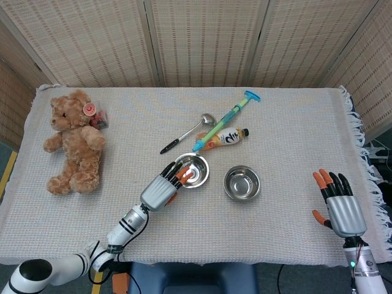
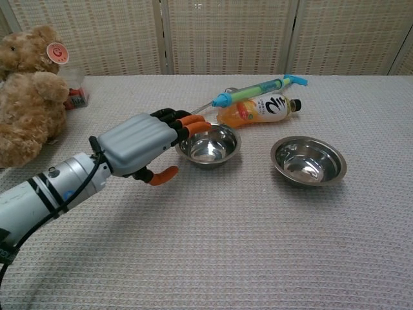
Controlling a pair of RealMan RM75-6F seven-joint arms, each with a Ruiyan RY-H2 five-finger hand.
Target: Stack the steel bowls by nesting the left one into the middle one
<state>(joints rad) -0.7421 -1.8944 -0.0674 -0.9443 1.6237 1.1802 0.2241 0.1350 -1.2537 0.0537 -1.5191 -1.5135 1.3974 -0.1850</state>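
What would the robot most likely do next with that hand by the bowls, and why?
Probably open the left hand and draw it back toward the robot. Only two bowl positions show now: the nested bowls, where its fingers reach over the near rim, and the lone right bowl. The stacking looks done, so letting go is likely all that is left. The right hand hovers open, far off.

Colours across the table, as we see them

We see two shiny silver steel bowls (image 1: 195, 169) (image 1: 242, 182) on a pale beige woven cloth (image 1: 275, 122); the left hand (image 2: 143, 146) and right hand (image 1: 340, 205) are grey-backed with black fingers and orange tips. We note a tan teddy bear (image 1: 75, 144) with a pink ear tag, an orange bottle (image 1: 225, 137) with a white label, a green-and-blue syringe toy (image 1: 225, 119), and a silver ladle (image 1: 190, 131) with a black handle.
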